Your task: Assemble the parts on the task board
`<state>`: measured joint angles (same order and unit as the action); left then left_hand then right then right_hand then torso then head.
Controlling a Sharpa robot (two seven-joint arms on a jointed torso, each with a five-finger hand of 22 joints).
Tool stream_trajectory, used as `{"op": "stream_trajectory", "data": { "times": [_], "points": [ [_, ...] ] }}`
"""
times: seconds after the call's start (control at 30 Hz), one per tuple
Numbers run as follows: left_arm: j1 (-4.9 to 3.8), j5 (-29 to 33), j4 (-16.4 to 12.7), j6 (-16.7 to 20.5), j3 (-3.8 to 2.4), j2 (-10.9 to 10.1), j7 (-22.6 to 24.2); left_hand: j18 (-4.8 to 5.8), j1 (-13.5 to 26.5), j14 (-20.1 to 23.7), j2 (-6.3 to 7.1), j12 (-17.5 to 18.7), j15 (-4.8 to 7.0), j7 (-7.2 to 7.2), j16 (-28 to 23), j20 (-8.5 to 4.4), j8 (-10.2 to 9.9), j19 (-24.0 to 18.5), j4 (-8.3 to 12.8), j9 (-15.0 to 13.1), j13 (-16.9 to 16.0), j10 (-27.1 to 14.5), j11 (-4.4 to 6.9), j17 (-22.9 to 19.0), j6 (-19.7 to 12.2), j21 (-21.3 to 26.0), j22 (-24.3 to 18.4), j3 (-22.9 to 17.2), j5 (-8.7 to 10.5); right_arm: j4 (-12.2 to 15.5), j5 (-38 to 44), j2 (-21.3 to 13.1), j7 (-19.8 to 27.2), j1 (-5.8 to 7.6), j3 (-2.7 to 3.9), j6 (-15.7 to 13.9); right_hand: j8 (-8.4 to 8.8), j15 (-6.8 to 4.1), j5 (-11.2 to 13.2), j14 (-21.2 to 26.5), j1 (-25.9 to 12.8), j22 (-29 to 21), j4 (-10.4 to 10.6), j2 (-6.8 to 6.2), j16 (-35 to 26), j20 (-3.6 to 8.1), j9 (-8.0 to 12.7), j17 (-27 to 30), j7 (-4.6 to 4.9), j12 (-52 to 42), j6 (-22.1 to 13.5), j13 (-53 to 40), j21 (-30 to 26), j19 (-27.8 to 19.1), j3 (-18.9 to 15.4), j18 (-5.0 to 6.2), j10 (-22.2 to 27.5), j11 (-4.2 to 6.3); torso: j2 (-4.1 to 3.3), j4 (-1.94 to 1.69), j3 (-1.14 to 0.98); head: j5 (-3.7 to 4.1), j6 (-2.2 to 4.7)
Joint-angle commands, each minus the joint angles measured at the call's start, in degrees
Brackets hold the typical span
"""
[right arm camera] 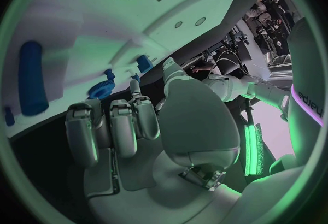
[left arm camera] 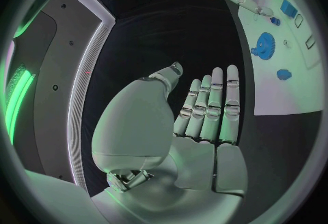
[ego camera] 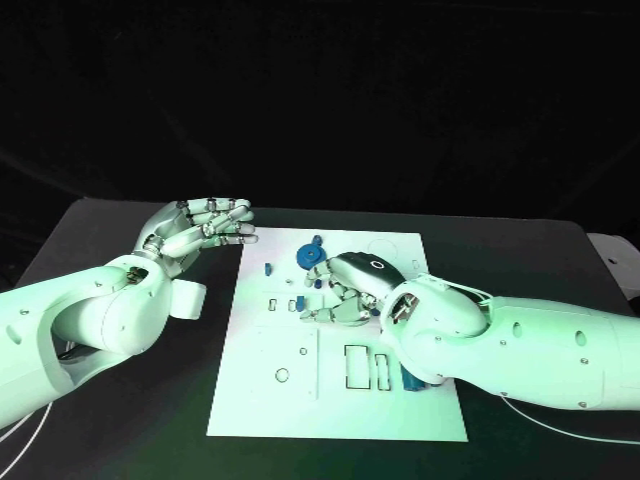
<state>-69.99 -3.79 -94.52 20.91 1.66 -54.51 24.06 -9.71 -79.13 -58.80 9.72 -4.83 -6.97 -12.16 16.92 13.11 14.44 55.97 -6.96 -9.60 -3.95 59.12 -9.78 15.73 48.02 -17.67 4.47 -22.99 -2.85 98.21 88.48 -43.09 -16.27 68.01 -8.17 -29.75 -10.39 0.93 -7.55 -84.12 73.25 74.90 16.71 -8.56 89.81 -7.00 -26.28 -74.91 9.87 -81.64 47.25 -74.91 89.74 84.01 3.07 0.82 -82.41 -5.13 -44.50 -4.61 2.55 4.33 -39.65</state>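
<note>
- Right hand over task board centre, fingers curled; grip contents impossible to tell
- Left hand spread, empty, beside board's far left corner
- Blue gear near far edge; seating probably next, needing careful alignment

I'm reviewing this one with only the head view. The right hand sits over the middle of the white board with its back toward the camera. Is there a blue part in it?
Observer: The right wrist view shows the right hand from the palm side. Its fingers are curled in, and no blue part shows among them.
Operator: And the left hand, by the board's far corner?
Observer: In the left wrist view the left hand has its fingers straight and its palm bare. It holds nothing.
Operator: Is the right hand touching the blue gear?
Observer: No. The left wrist view shows the gear flat on the board, with a gap between it and the right hand.
</note>
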Motion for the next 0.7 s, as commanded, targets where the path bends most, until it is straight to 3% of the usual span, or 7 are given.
{"op": "stream_trajectory", "data": {
  "times": [0.03, 0.2, 0.37, 0.43, 0.47, 0.57, 0.7],
  "points": [
    [-0.04, -5.34, 0.49, -2.06, -0.02, 0.37, -3.93, -0.96, 1.58, -3.95, 0.02, -0.89, 1.27, 0.04, 2.02, -1.24, 0.88, 2.93, -0.67, -0.38, -0.32, 3.22, 0.99, 1.64, 1.62, -1.69, 0.66, 0.80, -0.15, 1.45, -1.72, -1.99, 3.66, 0.99, 0.26, -6.92, 0.38, 0.41, -1.97, -5.88, 1.50, 15.10, -0.02, 0.58, 0.19, -0.30, 0.25, -15.09, 0.39, -0.19, 0.32, -7.56, 0.26, 5.99, -0.24, -0.82, 0.04, -0.39, 0.15, 0.12, -0.09, -0.08, 0.28],
    [-0.04, -10.63, 1.48, -1.62, 0.02, 1.21, -10.09, -0.91, 3.51, -13.10, 0.04, -3.24, 4.24, 1.58, 9.17, -4.45, 2.97, 9.51, -2.72, -1.46, -1.42, 9.84, 3.33, 6.80, 5.71, -6.54, 2.80, 0.78, -0.27, 1.48, -9.19, -5.42, 9.37, 3.38, 0.55, -9.74, 0.28, 0.30, -3.31, -5.88, 2.14, 15.10, 0.02, 2.08, 0.19, -0.22, 0.36, -15.09, 0.21, -0.19, 1.18, -7.54, 0.26, 5.99, 0.46, -0.82, 0.04, -0.24, 0.72, 0.44, -0.33, -0.31, 0.14],
    [-0.06, -17.49, 3.10, -3.75, 0.07, 2.59, -16.57, -0.66, 5.04, -17.01, 1.02, -6.59, 6.61, 3.54, 25.55, -7.18, 5.62, 13.92, -5.30, -3.91, -4.47, 13.98, 5.35, 19.05, 6.87, -14.78, 7.33, 0.98, -0.36, 0.39, -19.35, -8.69, 14.11, 5.93, 0.66, -8.74, -0.07, 0.15, -4.16, -5.88, 2.14, 15.10, -0.12, 3.00, 0.19, -0.11, 0.35, -15.09, -0.01, -0.10, 2.00, -7.47, 0.26, 5.99, 0.86, -0.82, 0.15, -0.04, 1.29, 0.50, -0.50, -0.56, -0.14],
    [-0.09, -20.86, 3.86, -5.57, 0.06, 3.23, -19.60, -0.54, 5.60, -23.79, 0.31, -14.02, 8.18, 5.12, 49.14, -9.17, 7.83, 16.70, -6.38, -6.12, -9.97, 16.80, 6.95, 42.67, 6.42, -22.18, 11.72, 1.95, 0.09, 0.14, -22.02, -9.89, 15.27, 6.53, 0.68, -8.09, -0.07, 0.10, -4.81, -5.88, 2.35, 15.10, -0.18, 3.21, 0.19, -0.06, 0.40, -15.09, -0.04, -0.08, 2.01, -7.46, 0.26, 5.99, 1.06, -0.82, 0.17, -0.01, 1.43, 0.53, -0.60, -0.77, -0.28],
    [-0.11, -22.38, 4.16, -6.50, 0.06, 3.50, -21.09, -0.54, 5.99, -23.87, -0.08, -15.13, 8.24, 4.94, 50.92, -9.27, 8.24, 16.44, -6.86, -6.51, -10.92, 16.36, 6.92, 44.66, 6.32, -23.02, 12.30, 2.12, -0.04, 0.05, -23.02, -10.39, 15.64, 6.72, 0.69, -7.84, -0.07, 0.10, -4.81, -5.88, 2.35, 15.10, -0.18, 3.21, 0.19, -0.06, 0.40, -15.09, -0.04, -0.08, 2.01, -7.46, 0.26, 5.99, 1.06, -0.82, 0.17, -0.01, 1.48, 0.53, -0.67, -0.87, -0.35],
    [-0.52, -27.46, 5.16, -10.42, 0.04, 4.52, -26.37, -0.50, 8.32, -24.67, -2.16, -30.03, 8.40, 5.18, 60.65, -9.36, 12.80, 12.53, -9.71, -11.28, -23.45, 9.51, 7.17, 55.00, 3.13, -32.92, 19.69, 3.84, -0.22, -0.33, -25.86, -11.66, 16.44, 7.14, 0.70, -6.85, -0.33, 0.04, -5.22, -5.88, 2.31, 15.10, -0.14, 3.24, 0.19, 0.00, 0.34, -15.09, -0.16, -0.12, 2.44, -7.49, 0.26, 5.99, 1.10, -0.82, 0.14, 0.09, 1.62, 0.62, -0.81, -1.05, -0.59],
    [-1.77, -34.90, 6.49, -16.52, 0.02, 6.65, -34.13, 1.66, 12.57, -28.26, -2.90, -44.23, 9.18, 6.15, 67.23, -9.92, 17.17, 16.64, -9.65, -15.67, -34.87, 7.65, 8.22, 64.19, 2.16, -47.52, 38.48, 5.43, -0.11, -0.79, -28.26, -12.83, 16.95, 7.43, 0.69, -5.80, -0.84, -0.11, -5.46, -5.88, 2.35, 15.10, -0.16, 3.33, 0.19, 0.11, 0.20, -15.09, -0.40, -0.11, 3.18, -7.48, 0.26, 5.99, 1.20, -0.82, 0.14, 0.28, 1.76, 0.69, -0.91, -1.10, -0.62]
  ]
}}
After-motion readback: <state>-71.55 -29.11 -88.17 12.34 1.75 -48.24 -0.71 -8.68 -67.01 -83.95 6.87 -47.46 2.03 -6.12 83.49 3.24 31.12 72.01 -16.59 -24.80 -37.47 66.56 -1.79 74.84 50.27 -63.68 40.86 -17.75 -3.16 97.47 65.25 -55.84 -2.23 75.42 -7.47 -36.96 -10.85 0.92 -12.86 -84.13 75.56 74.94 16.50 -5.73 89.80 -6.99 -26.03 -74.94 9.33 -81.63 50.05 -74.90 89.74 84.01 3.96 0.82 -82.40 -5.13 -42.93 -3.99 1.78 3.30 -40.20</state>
